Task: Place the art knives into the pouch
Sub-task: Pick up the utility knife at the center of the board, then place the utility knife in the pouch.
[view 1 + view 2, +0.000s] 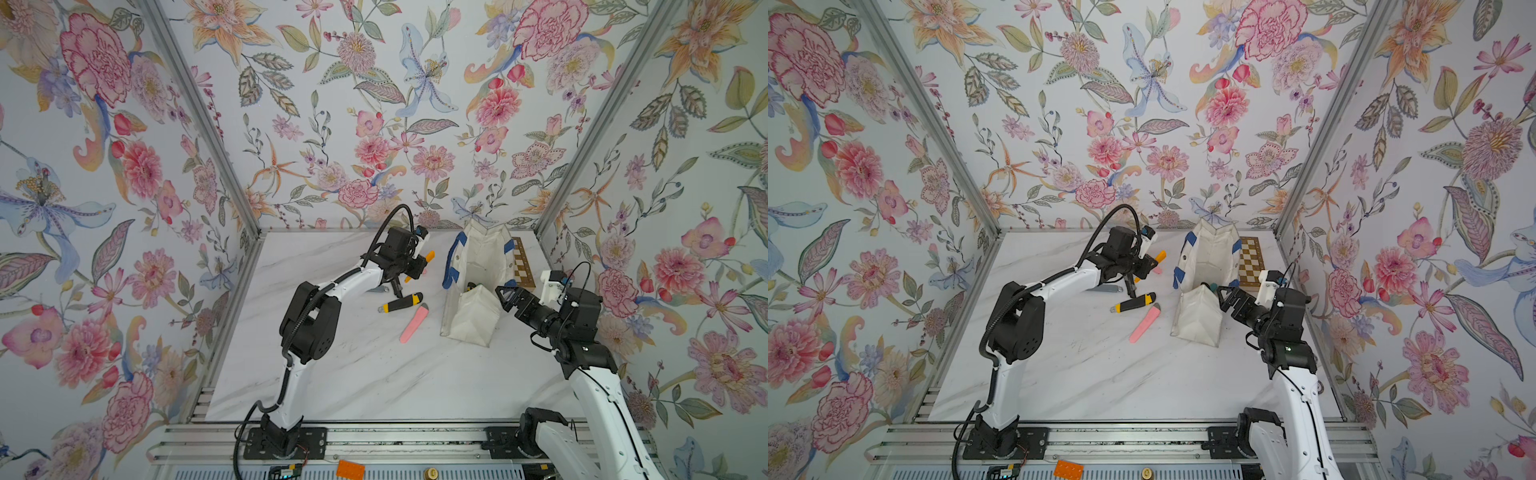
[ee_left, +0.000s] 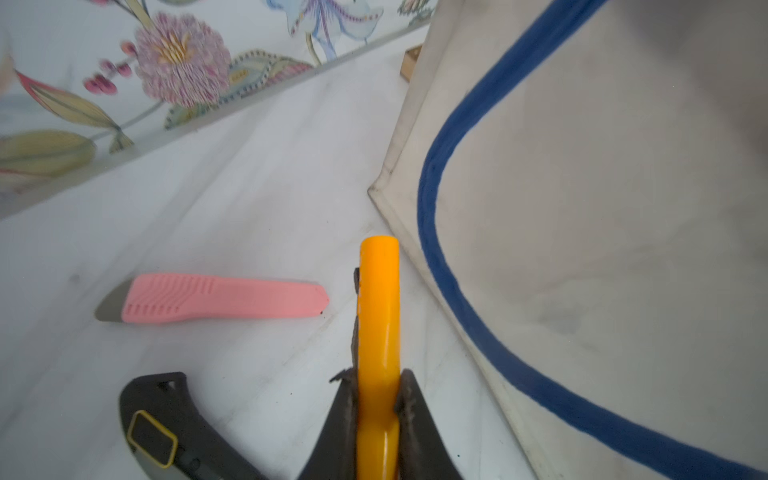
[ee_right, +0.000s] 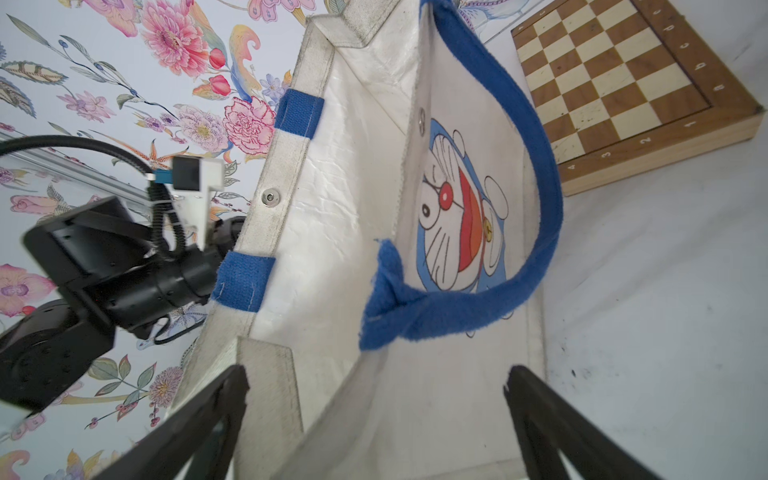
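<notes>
Fingers (image 2: 419, 415) of the left gripper (image 2: 378, 376) pinch the orange knife (image 2: 379, 299) tight, just beside the pouch (image 2: 582, 208) — the right gripper (image 3: 376, 378) (wide open, empty) sits at its rim. Next, I think: lift, then drop inside.

A slim orange plastic art knife (image 2: 378, 324) is held aloft just beside the open, blue-handled white canvas pouch (image 1: 484, 259).
</notes>
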